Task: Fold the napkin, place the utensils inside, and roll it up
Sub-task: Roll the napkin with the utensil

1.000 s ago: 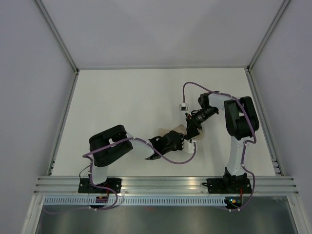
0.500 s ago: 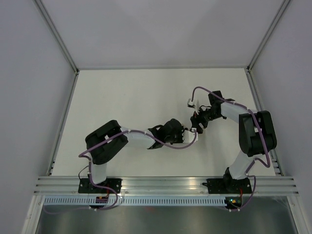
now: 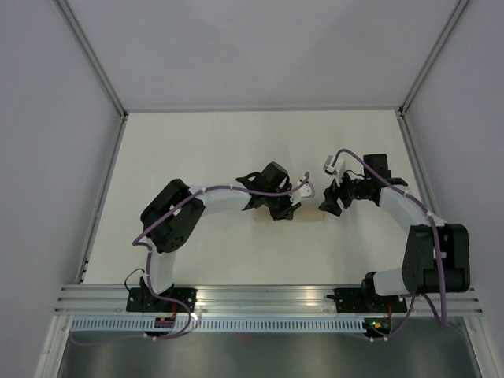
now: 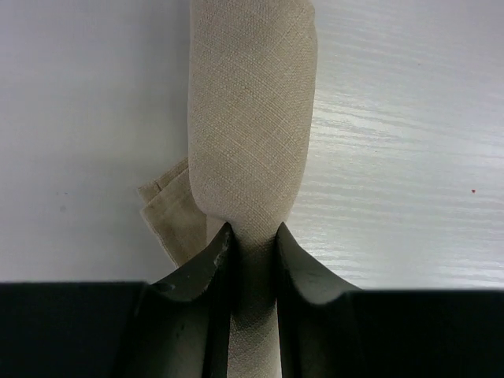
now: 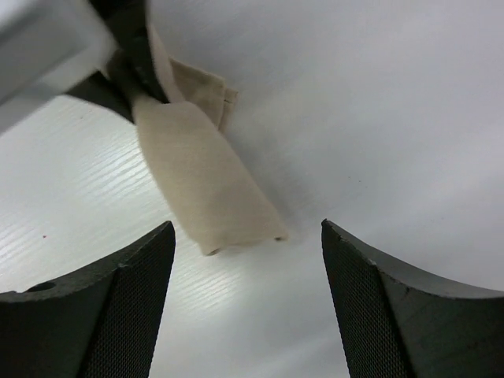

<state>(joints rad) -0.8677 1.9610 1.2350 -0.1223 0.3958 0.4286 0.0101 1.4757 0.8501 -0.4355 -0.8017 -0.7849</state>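
Rolled into a snug beige tube, napkin (image 4: 252,118) flat on the pale wood-grain desk (image 4: 409,118); matte plain weave, one loose corner poking out sideways; inside of the roll hidden. Clamped around the middle: left end effector (image 4: 253,236). Spread wide facing one end, touching nothing: right end effector (image 5: 246,228), mesh-textured pads (image 5: 130,315).

The table (image 3: 197,157) is white, faintly wood-grained; the napkin (image 4: 252,118) lies on it as a tight beige roll, its middle between the fingers of the left gripper (image 4: 252,240), one end just ahead of the right gripper (image 5: 246,228); a loose corner, seemingly flat, pokes out beside the left fingers.
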